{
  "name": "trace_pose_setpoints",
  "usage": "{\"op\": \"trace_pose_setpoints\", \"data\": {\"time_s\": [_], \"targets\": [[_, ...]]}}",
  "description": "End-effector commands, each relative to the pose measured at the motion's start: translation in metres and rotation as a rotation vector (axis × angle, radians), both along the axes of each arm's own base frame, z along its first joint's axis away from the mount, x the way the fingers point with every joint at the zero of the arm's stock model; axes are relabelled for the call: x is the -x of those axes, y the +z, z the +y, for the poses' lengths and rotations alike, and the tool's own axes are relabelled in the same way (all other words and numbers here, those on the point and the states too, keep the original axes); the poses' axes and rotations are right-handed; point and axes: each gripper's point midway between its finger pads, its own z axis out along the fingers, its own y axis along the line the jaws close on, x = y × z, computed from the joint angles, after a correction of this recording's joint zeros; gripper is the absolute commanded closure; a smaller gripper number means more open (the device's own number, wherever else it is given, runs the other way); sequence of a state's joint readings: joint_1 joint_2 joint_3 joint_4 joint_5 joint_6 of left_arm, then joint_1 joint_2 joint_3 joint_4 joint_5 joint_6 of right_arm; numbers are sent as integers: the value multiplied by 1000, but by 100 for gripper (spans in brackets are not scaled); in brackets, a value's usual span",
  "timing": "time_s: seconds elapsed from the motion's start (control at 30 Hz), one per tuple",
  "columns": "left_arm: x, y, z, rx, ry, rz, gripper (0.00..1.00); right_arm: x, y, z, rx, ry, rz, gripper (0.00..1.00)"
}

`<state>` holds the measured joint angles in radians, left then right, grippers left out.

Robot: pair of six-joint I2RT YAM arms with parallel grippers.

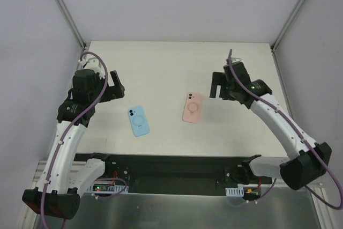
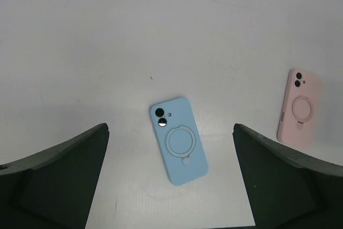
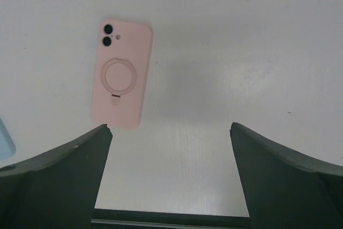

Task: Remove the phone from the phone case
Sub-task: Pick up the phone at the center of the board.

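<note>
In the right wrist view the blue case is cut off by the left edge; only a corner shows. It and the pink case lie back up, their front faces hidden against the surface. The left tool and right tool show only finger ends, the rest running off the bottom edges.

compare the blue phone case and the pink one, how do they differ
The blue phone case is light blue, the pink phone case pale pink. In the top view the blue one sits left and lower, the pink one right and higher. Both lie flat, back up, ring and camera cutouts showing, and neither is held.
</note>
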<state>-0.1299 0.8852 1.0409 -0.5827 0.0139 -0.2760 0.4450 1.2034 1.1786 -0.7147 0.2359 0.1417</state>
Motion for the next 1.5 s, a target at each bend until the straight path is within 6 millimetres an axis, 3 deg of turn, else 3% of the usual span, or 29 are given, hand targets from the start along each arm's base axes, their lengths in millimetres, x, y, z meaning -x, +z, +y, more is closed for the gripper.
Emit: {"op": "trace_pose_setpoints", "data": {"time_s": [0.0, 0.03, 0.23, 0.37, 0.63, 0.83, 1.2, 1.47], "targets": [[-1, 0, 9, 16, 87, 5, 1, -5, -14, 48, -2, 16, 86, 4], [-1, 1, 8, 20, 85, 4, 1, -6, -15, 52, 10, -5, 101, 4], [0, 4, 6, 27, 75, 2, 1, -14, -66, 100, 0, -15, 248, 4], [3, 2, 7, 27, 77, 5, 1, -18, -104, 114, 14, -47, 333, 4], [5, -7, 8, 22, 78, 26, 1, -12, -144, 142, 32, -47, 417, 4], [4, -10, 6, 32, 75, 37, 1, -7, -171, 138, 90, -98, 465, 4], [2, -15, 6, 26, 77, 58, 1, 3, -174, 126, 153, -142, 438, 4], [2, -16, 7, 14, 75, 59, 1, 11, -199, 121, 154, -139, 482, 4]]}}
